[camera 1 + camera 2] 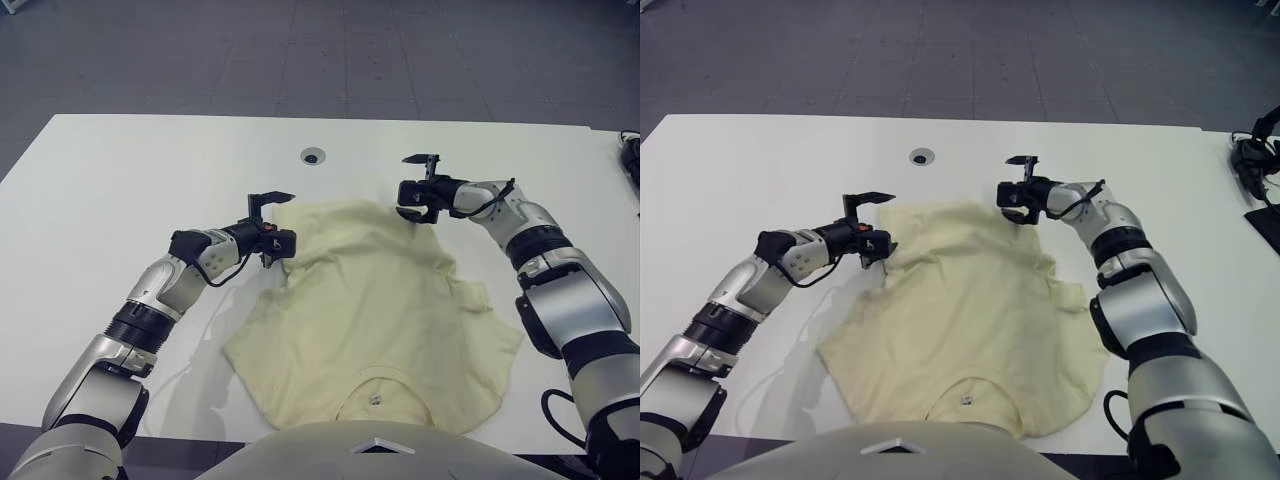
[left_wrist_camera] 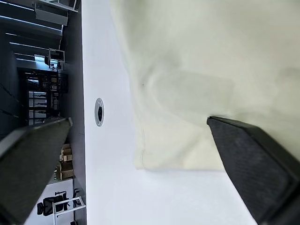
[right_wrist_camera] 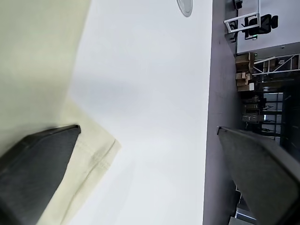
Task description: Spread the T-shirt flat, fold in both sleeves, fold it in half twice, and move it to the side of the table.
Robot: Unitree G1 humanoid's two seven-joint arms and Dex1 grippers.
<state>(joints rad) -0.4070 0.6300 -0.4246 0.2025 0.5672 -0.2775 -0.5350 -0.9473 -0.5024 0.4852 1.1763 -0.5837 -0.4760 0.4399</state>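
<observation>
A pale yellow T-shirt [image 1: 370, 320] lies rumpled on the white table [image 1: 120, 180], collar toward me and hem at the far side. My left gripper [image 1: 273, 224] is open at the hem's far left corner, one finger raised above the table and the other low against the cloth edge. In the left wrist view that hem corner [image 2: 150, 154] lies between the spread fingers. My right gripper [image 1: 420, 185] is open at the far right hem corner, one finger up and one down at the cloth. The right wrist view has this corner [image 3: 93, 150] beside one finger.
A round cable grommet [image 1: 313, 155] sits in the table beyond the shirt. Black cables and gear [image 1: 1252, 160] lie at the table's right edge. Bare table surface extends left and behind the shirt; dark floor lies past the far edge.
</observation>
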